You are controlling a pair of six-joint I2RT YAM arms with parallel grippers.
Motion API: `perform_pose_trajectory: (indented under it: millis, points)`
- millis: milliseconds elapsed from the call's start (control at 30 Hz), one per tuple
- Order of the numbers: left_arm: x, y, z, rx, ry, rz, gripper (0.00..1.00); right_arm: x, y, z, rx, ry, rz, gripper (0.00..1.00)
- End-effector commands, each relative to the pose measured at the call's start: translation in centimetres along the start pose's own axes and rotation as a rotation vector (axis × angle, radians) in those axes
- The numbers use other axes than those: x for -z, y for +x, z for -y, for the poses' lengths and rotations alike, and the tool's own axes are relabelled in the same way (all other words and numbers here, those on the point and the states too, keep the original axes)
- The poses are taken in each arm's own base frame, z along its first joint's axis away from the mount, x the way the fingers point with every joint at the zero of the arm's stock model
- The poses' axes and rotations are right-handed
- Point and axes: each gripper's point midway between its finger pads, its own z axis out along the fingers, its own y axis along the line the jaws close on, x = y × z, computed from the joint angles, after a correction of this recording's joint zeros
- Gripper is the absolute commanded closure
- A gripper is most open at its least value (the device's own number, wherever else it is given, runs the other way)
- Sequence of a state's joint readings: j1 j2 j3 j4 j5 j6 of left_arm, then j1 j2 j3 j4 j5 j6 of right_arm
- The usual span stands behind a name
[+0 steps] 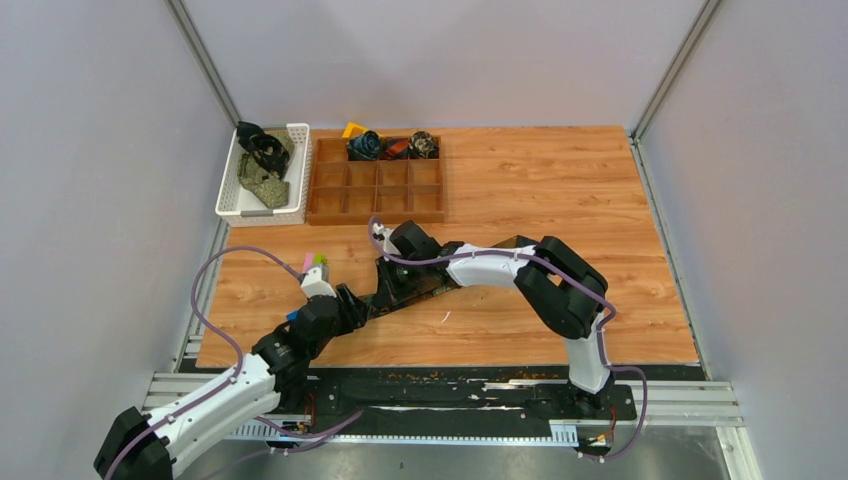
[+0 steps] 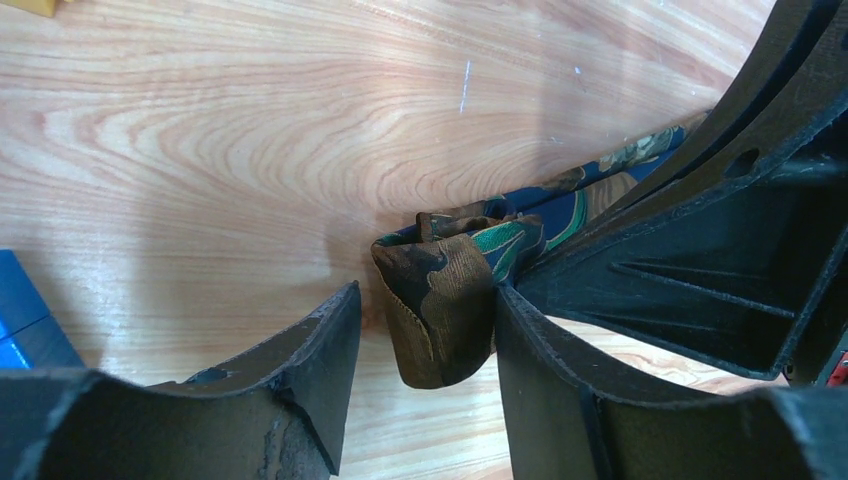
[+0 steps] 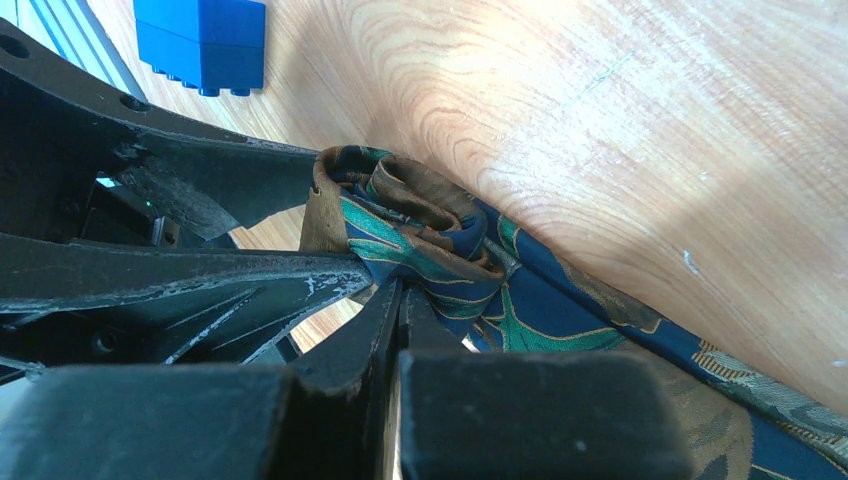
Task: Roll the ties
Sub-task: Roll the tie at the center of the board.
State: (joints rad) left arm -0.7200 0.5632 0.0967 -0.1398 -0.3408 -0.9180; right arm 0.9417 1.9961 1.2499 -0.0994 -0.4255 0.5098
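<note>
**Top view.** The wooden table (image 1: pixel 560 200) carries a white basket (image 1: pixel 228 196) at its far left corner, with loose ties (image 1: pixel 262 165) heaped inside. Just beside the basket stands a brown divided tray (image 1: pixel 375 217). Three rolled ties (image 1: pixel 365 146) sit in compartments of its far row, and a yellow block (image 1: pixel 353 129) lies behind it. Both arms reach to the table's middle, where the left gripper (image 1: pixel 372 303) and right gripper (image 1: pixel 392 282) meet over a dark patterned tie (image 1: pixel 428 290) lying flat on the wood. Pink and green blocks (image 1: pixel 314 262) sit close to the left wrist.

**Left wrist view.** The left jaws stand partly open around the tie's rolled end. One finger touches the roll; the other is apart from it. The right gripper's black frame crowds the roll from the right. A blue block (image 2: pixel 25 325) lies at the left edge.

**Right wrist view.** The right fingers are closed together, tips against the blue, green and brown roll. Whether fabric is caught between them cannot be told. The unrolled length runs off toward the lower right. The left gripper's fingers flank the roll on the left.
</note>
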Motion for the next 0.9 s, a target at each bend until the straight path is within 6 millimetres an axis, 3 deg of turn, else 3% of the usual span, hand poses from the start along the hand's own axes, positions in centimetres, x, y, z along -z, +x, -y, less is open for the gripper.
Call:
perform_pose_trajectory:
  millis: [0,233,433,667,867]
  points:
    - [-0.5,-0.8,0.8,0.033,0.047,0.045,0.44,-0.1,0.2,1.5,-0.006,0.046,-0.003,1.0]
    - [-0.8,-1.3,1.2,0.011,0.08,0.081,0.59,0.3,-0.4,0.4,-0.005,0.013,0.001,1.0]
    - [-0.9,-1.4,0.9,-0.031,0.038,0.067,0.72,1.7,-2.2,-1.3,0.032,-0.003,0.024,0.99]
    - [-0.1,-1.9,0.7,-0.098,-0.037,0.007,0.74,3.4,-4.5,-2.1,0.085,0.038,0.065,0.91]
    - [0.9,-3.2,0.6,-0.147,-0.114,-0.013,0.76,3.1,-4.7,-1.8,0.093,0.052,0.068,0.9]
